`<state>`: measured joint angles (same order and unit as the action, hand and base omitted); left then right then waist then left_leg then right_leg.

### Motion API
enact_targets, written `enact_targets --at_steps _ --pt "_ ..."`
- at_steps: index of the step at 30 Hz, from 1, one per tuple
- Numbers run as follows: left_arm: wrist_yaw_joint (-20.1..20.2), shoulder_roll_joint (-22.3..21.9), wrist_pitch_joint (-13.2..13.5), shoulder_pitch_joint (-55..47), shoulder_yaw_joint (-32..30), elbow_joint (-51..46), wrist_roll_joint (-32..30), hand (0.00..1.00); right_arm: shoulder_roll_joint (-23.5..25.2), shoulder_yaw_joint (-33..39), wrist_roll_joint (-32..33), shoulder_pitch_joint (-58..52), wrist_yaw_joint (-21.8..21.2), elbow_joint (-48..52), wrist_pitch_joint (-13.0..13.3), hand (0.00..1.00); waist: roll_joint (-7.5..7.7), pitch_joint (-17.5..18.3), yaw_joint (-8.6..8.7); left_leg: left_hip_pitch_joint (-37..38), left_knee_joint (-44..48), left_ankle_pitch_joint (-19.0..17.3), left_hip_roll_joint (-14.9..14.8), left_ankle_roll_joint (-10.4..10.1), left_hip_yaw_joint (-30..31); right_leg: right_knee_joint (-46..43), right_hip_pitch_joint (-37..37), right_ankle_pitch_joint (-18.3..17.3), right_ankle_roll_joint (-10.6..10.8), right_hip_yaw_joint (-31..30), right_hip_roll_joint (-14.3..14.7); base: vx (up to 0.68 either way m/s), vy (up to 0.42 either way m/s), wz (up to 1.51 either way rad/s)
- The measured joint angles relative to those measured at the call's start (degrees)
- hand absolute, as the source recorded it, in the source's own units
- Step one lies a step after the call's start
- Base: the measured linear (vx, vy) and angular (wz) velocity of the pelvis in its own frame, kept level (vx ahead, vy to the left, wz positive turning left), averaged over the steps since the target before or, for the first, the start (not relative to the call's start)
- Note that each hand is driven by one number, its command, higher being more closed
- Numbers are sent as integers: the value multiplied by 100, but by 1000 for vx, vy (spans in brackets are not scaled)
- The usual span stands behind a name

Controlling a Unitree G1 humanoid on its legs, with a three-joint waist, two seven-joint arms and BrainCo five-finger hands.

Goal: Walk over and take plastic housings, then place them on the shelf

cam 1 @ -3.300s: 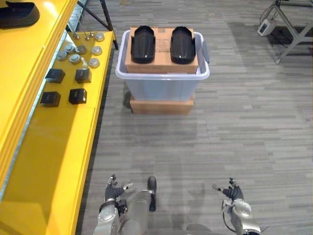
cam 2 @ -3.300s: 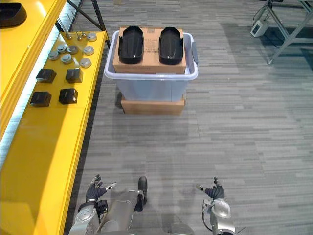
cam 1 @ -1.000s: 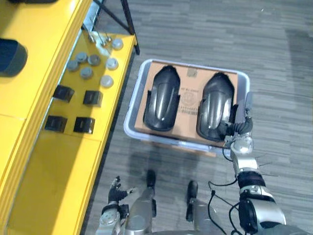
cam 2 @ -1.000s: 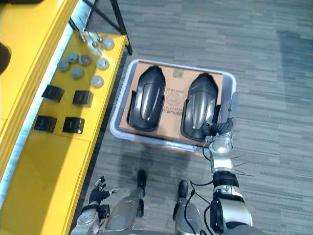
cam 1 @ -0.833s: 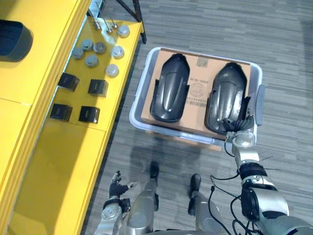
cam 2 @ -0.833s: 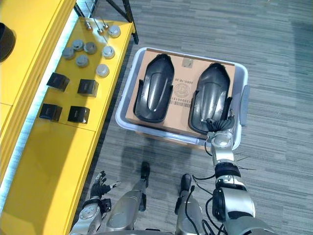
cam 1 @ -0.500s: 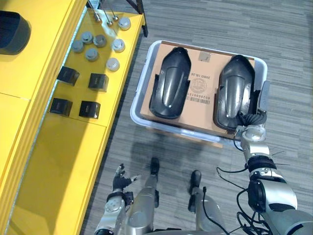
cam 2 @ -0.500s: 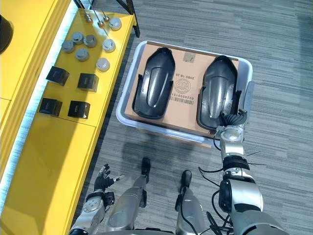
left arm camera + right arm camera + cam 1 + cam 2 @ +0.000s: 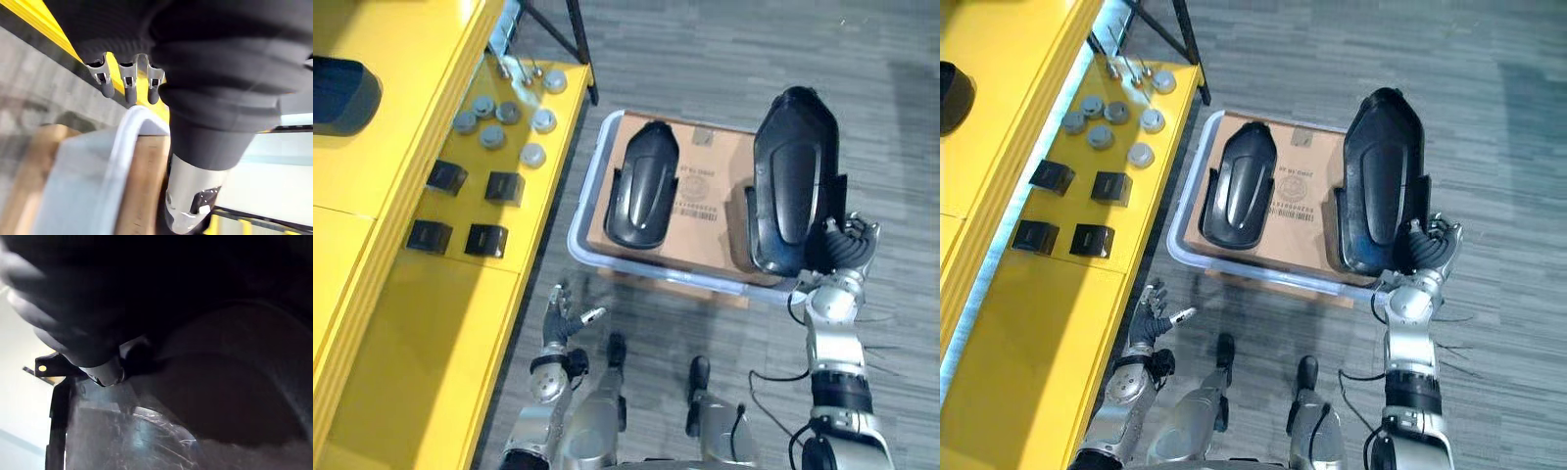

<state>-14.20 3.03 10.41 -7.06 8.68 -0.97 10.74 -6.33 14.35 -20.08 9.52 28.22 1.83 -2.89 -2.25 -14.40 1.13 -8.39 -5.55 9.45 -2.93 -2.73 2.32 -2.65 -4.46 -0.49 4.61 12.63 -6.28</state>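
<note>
The right hand point(image 9: 843, 251) curls round the lower edge of one black housing point(image 9: 791, 166), holding it above the bin point(image 9: 588, 181) at centre-right, likely for carrying to the yellow shelf point(image 9: 421, 323). The second housing point(image 9: 641, 196) lies on cardboard point(image 9: 710, 215). The left hand point(image 9: 558, 315) hangs splayed at lower left.

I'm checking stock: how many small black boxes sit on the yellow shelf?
4, in a square on the yellow shelf: far-left box, far-right box, near-left box, near-right box. None looks hidden.

The right hand point(image 9: 843, 251) curls its fingers round a black housing's point(image 9: 793, 157) near end, forearm stretched forward, while the left hand point(image 9: 556, 315) (fingers spread) hangs lower.
</note>
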Motion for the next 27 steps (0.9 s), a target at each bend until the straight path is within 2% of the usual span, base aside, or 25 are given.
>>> enact_targets --at_steps 4,9,11,14,19,20,25,26,27 --pt "-351 -139 14 529 470 -556 35 0 320 -736 -342 -52 26 544 4 100 -1 268 44 131 -3 -1 1 -2 0 26 145 -3 -3 15 12 1 -2 1" --pt "-622 -281 -31 950 983 -551 -21 0 641 -1602 -427 -152 11 884 30 100 7 432 92 313 -36 -2 -3 -3 -23 49 323 -3 -3 -4 9 -24 0 -2" --pt "-755 -293 -141 1071 1135 -514 -51 0 786 -2000 -416 -247 5 1046 62 100 11 524 102 318 -37 -20 -15 -28 -88 79 324 7 -10 -32 18 -45 5 -8" --pt "-884 -291 -273 1101 1230 -491 -138 0 807 -2408 -401 -350 -92 1072 226 100 20 646 114 360 -37 -21 -22 -28 -143 91 323 47 -11 -122 18 -13 -3 -13" --pt "-1075 -268 -369 1270 1349 -265 -184 0 802 -2815 -359 -549 -93 1059 255 100 53 805 104 393 -39 -32 -33 -17 -325 212 324 118 18 -241 28 -20 5 -15" --pt "-1105 -242 -374 1275 1372 -248 -180 100 799 -2830 -248 -596 -94 1015 255 100 73 858 107 417 -39 -47 -34 -16 -382 264 326 166 -8 -300 29 -2 6 -19" --pt "-1107 -163 -397 1358 1568 -101 -116 100 570 -2999 6 -773 -158 801 255 100 105 1085 136 432 -39 -68 -19 -16 -442 305 326 239 -4 -392 26 8 2 -15" --pt "-1134 -172 -399 1363 1589 -93 -10 100 512 -3095 73 -815 -250 774 258 0 103 1111 132 448 -39 -68 -18 -17 -461 306 330 239 -5 -413 30 -13 11 -8" --pt "-1155 -158 -398 1362 1583 -89 11 100 489 -3131 108 -836 -268 776 269 0 100 1123 128 457 -39 -69 -19 -17 -468 305 333 238 -4 -424 34 -15 7 -6"
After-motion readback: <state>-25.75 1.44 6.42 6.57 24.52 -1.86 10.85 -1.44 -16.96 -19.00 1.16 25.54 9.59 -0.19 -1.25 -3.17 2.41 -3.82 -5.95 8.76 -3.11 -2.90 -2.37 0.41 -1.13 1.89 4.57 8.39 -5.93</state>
